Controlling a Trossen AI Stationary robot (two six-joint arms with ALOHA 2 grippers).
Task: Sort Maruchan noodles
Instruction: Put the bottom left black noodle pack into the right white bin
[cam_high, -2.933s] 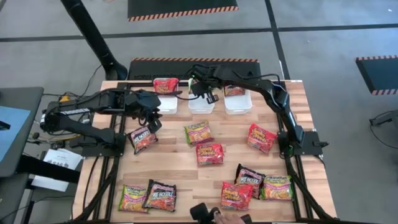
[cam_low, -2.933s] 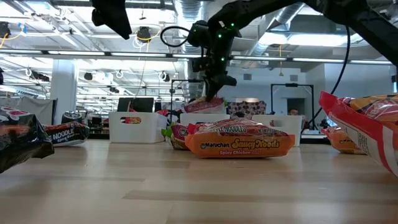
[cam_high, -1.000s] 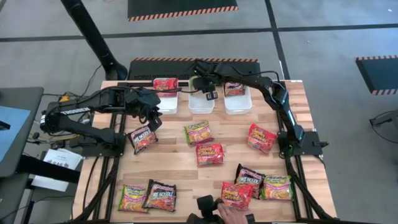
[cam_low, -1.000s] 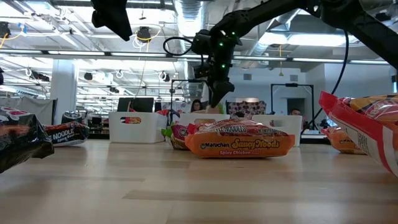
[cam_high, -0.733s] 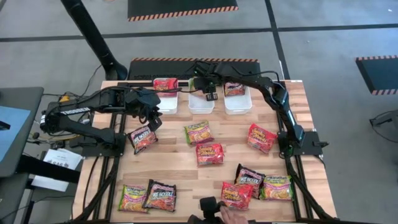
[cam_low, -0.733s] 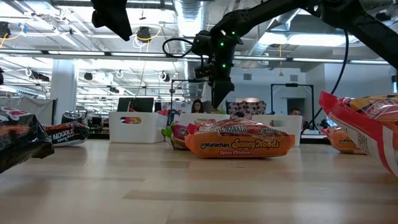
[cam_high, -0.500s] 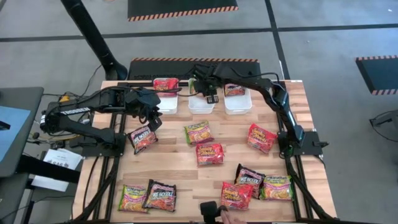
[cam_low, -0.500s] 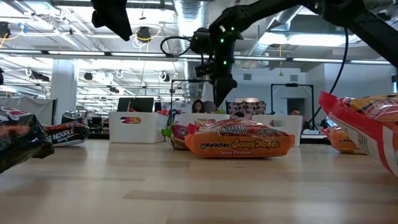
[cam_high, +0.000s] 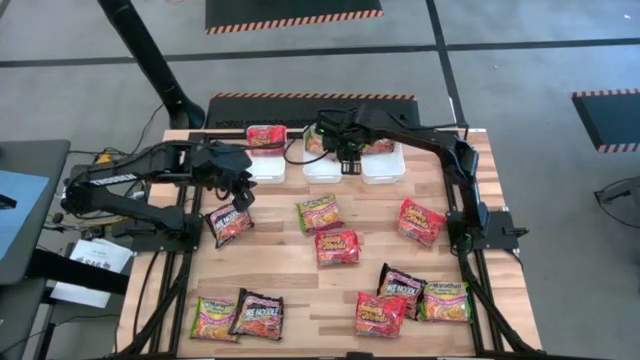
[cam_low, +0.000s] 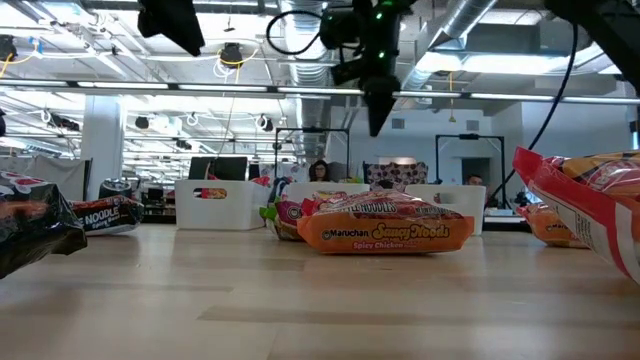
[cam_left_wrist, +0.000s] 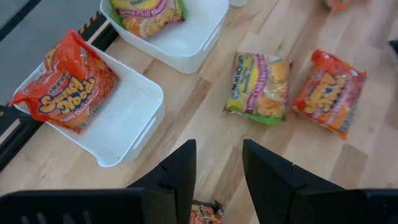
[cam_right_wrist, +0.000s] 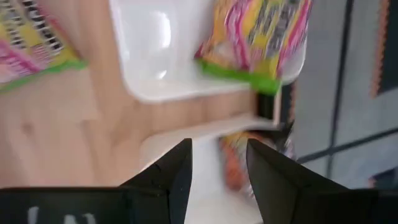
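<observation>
Maruchan noodles packets lie flat across the table, among them a black one (cam_high: 228, 222), a green-yellow one (cam_high: 319, 212) and a red-orange one (cam_high: 338, 246). Three white bins stand at the far edge. The left bin (cam_high: 268, 168) holds a red-orange packet (cam_left_wrist: 65, 84). The middle bin (cam_high: 322, 172) holds a green-yellow packet (cam_right_wrist: 261, 43). The right bin (cam_high: 383, 170) holds an orange packet (cam_high: 378, 147). My right gripper (cam_right_wrist: 217, 168) hangs open and empty above the middle and right bins. My left gripper (cam_left_wrist: 217, 177) hovers open above the black packet.
More packets lie near the front edge: green-yellow (cam_high: 215, 318), black (cam_high: 258, 314), red-orange (cam_high: 380, 313), black (cam_high: 401, 285) and green-yellow (cam_high: 445, 301). Another red-orange one (cam_high: 421, 221) lies at the right. Bare wood shows between the bins and the middle packets.
My right gripper has risen and drawn back from over the middle bin toward the near and right side, rolling its wrist, now open and empty. The green-yellow packet now lies in the middle bin. A person's hand at the near edge has gone out of view.
</observation>
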